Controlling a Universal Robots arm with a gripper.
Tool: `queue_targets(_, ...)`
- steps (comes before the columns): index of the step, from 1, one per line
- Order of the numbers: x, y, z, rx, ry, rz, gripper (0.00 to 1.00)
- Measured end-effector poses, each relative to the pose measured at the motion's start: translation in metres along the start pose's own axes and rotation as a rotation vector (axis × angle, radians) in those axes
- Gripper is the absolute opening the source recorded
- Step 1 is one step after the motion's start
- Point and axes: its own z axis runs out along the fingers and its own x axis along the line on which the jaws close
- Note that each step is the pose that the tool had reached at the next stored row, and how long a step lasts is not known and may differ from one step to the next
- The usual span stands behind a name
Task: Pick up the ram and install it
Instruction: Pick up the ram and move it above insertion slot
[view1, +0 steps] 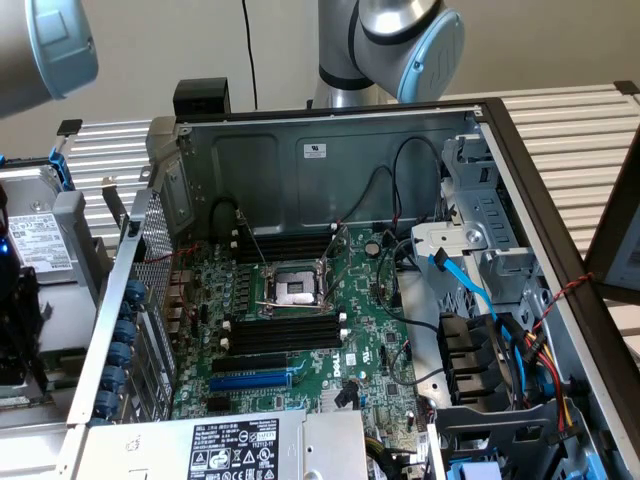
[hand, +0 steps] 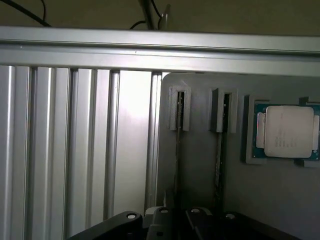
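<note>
Nearest you, the gripper hangs over the grey holder (open or clenched, you cannot tell); the ram stands on edge in its slot, presumably upright for grasping, near the processor.

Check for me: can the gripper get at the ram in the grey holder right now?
Probably yes. In the wrist view the gripper sits close to the grey holder, in line with the ram standing on edge in its slot, and nothing lies across it.
</note>
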Motion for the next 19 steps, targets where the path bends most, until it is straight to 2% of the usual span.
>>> queue_targets(17, 0.0000, 0.0000, 0.0000, 0.0000, -0.0001, 0.000, 0.12)
queue_targets(19, 0.0001, 0.0000, -0.0025, 0.0003, -0.0002, 0.000, 0.12)
